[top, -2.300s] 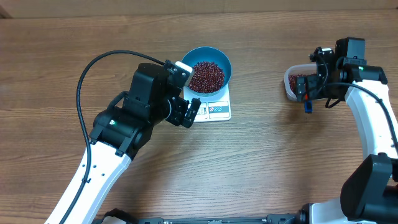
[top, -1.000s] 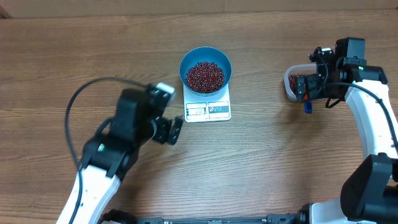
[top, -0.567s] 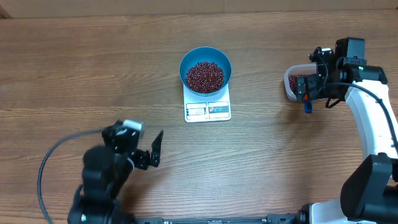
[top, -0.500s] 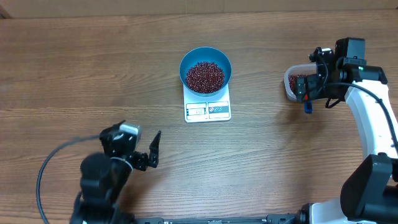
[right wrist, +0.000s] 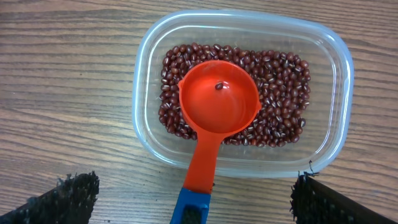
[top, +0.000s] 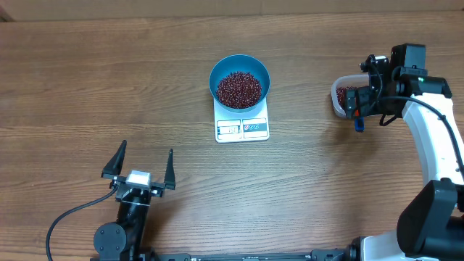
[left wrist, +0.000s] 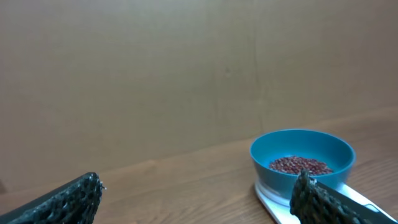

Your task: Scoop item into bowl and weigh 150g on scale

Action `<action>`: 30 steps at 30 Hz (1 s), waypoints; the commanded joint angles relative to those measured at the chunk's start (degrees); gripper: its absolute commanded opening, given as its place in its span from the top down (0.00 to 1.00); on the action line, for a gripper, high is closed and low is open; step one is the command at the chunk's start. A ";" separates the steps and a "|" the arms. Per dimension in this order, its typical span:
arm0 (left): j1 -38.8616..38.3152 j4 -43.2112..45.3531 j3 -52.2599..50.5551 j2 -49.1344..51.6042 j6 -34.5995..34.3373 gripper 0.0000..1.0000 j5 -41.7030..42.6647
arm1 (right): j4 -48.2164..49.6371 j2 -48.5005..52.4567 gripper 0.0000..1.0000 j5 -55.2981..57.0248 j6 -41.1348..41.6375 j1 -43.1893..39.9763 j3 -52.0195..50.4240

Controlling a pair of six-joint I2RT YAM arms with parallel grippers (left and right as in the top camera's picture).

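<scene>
Across the wooden table (top: 341,196), largest stuff first. The left gripper (top: 146,148) is parked down at the near-left edge, its jaws spread as wide as they go with nothing between them. It's well apart from everything else.

The right gripper (right wrist: 199,199) hangs over the clear plastic tub (right wrist: 339,74) on the right side. Its fingers (right wrist: 78,194) are splayed wide too, one at each bottom corner of the wrist view and not gripping anything. The tub sits between them and further out.

Mid-table there's the white scale (top: 243,129), with the blue bowl (top: 215,72) sitting on its back half. The front panel is uncovered, but I can't read the display.

An orange scoop (right wrist: 219,102) lies in the tub, cup up. Its blue-tipped handle hangs over the rim toward the right gripper, between the fingers but touching neither.

Beans (top: 240,88) are heaped in the bowl, far from either gripper. There are more beans (right wrist: 280,81) in the tub around the scoop, and one single bean in the cup.
</scene>
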 commanded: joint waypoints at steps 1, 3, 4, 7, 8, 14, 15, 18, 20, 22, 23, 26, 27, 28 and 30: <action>1.18 1.81 -1.81 -0.72 2.82 0.00 -0.81 | 0.22 -1.81 0.00 -0.37 -0.04 -0.15 0.85; 1.44 1.29 -1.81 -0.72 2.80 0.00 -3.13 | 0.22 -1.81 0.00 -0.37 -0.04 -0.15 0.85; 1.75 0.70 -1.81 -0.72 2.78 0.00 -4.13 | 0.22 -1.81 0.00 -0.37 -0.04 -0.15 0.85; 2.54 -2.95 -1.81 -0.72 2.75 0.00 -7.02 | 0.22 -1.81 0.00 -0.37 -0.04 -0.15 0.85; 2.73 -4.55 -1.81 -0.72 2.75 0.00 -7.45 | 0.22 -1.81 0.00 -0.37 -0.04 -0.15 0.85; 3.19 -12.98 -1.81 -0.72 1.99 0.01 -8.66 | 0.22 -1.81 0.00 -0.37 -0.04 -0.15 0.85; 3.19 -13.00 -1.81 -0.72 1.92 0.00 -8.90 | 0.22 -1.81 0.00 -0.37 -0.04 -0.15 0.85; 3.19 -12.98 -1.81 -0.72 1.90 0.00 -8.70 | 0.22 -1.81 0.00 -0.37 -0.04 -0.15 0.85; 3.19 -12.92 -1.81 -0.72 1.92 0.01 -8.61 | 0.22 -1.81 0.00 -0.37 -0.04 -0.15 0.85; 3.19 -12.87 -1.81 -0.72 1.92 0.00 -8.61 | 0.22 -1.81 0.00 -0.37 -0.04 -0.15 0.85; 3.19 -12.87 -1.81 -0.72 1.92 0.00 -8.61 | 0.22 -1.81 0.00 -0.37 -0.07 -0.15 0.85; 3.17 -12.87 -1.81 -0.70 1.95 0.00 -8.61 | 0.22 -1.81 0.00 -0.37 -0.04 -0.15 0.85; 3.17 -12.87 -1.81 -0.70 1.92 0.00 -8.61 | 0.22 -1.81 0.00 -0.37 -0.04 -0.15 0.85; 3.17 -12.87 -1.81 -0.70 1.92 0.00 -8.61 | 0.22 -1.81 0.00 -0.37 -0.04 -0.15 0.85; 3.17 -12.85 -1.81 -0.70 1.92 0.00 -8.61 | 0.22 -1.81 0.00 -0.37 -0.04 -0.15 0.85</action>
